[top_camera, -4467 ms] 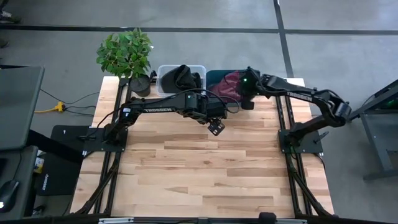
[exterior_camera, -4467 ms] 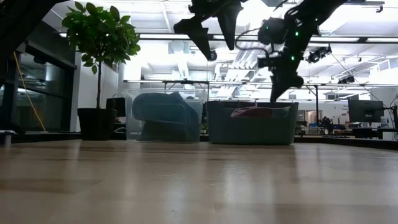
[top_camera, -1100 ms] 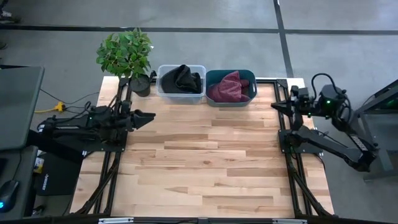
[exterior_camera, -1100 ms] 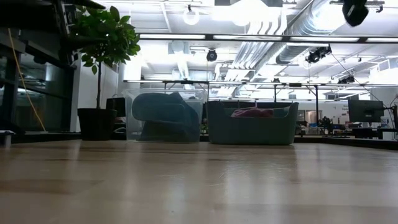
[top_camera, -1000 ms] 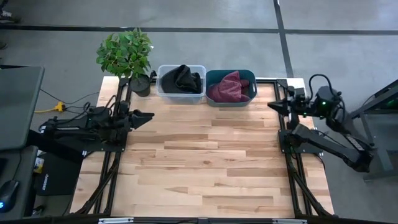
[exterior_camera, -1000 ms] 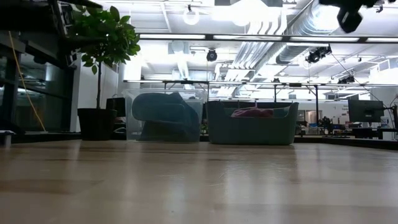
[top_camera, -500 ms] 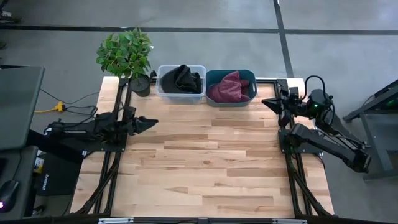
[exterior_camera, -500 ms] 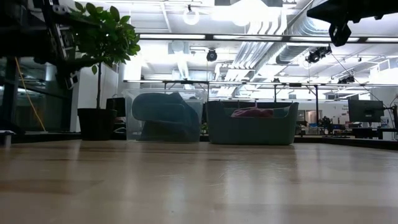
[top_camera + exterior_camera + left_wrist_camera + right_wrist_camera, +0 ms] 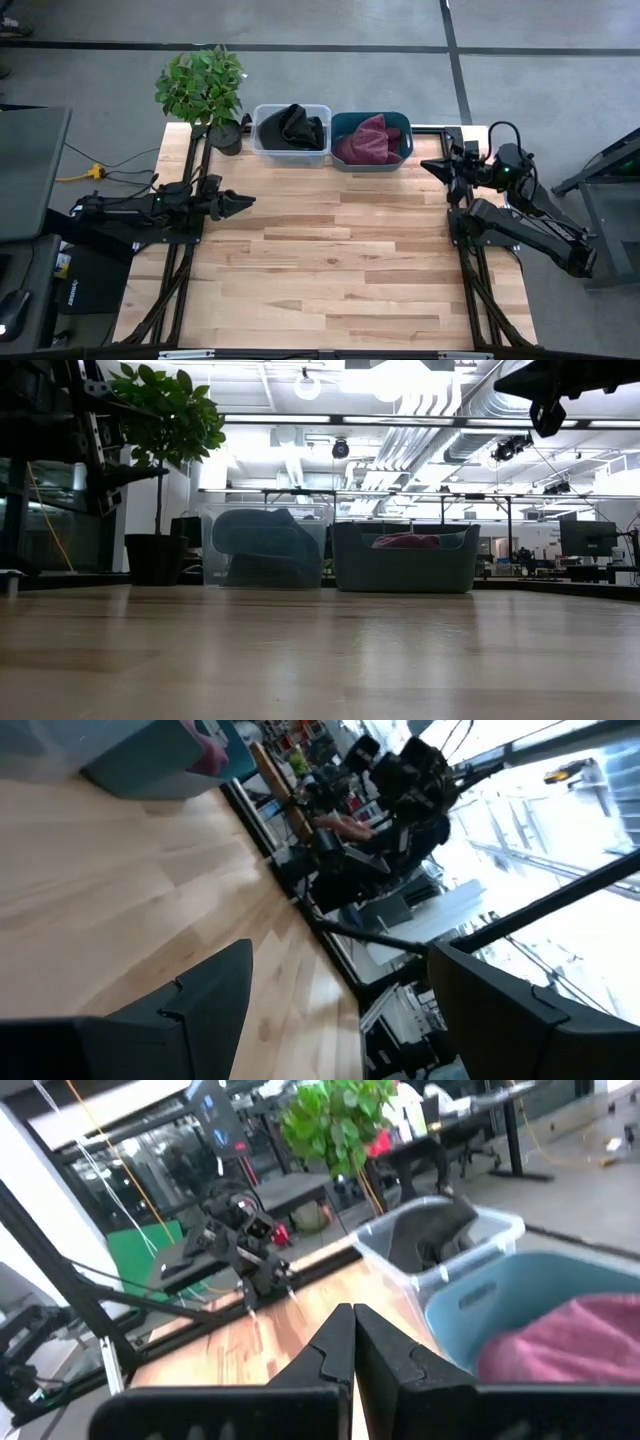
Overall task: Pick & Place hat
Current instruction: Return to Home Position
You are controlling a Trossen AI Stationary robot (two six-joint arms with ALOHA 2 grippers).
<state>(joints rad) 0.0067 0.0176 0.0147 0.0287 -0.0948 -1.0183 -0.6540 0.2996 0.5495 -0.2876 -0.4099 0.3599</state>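
Two hats lie in bins at the table's far edge. A dark hat (image 9: pixel 291 125) fills the clear bin (image 9: pixel 262 143), and a maroon hat (image 9: pixel 366 138) lies in the teal bin (image 9: pixel 400 125); both show in the low view as dark hat (image 9: pixel 262 540) and maroon hat (image 9: pixel 405 541). My left gripper (image 9: pixel 243 202) hovers open over the table's left side, fingers spread in its wrist view (image 9: pixel 340 1010). My right gripper (image 9: pixel 431 166) is shut (image 9: pixel 352 1350) above the table's right side, near the teal bin, and high in the low view (image 9: pixel 545 412).
A potted plant (image 9: pixel 203 85) stands at the far left corner beside the clear bin. Bare wooden tabletop (image 9: pixel 330 260) spreads between the two arms and toward the near edge. Black frame rails run along both sides of the table (image 9: pixel 462 240).
My left gripper has swung toward the table's left edge and come lower, its arm now showing at the left of the low view. My right gripper has moved toward the table's right and up. The hats have stayed in their bins.
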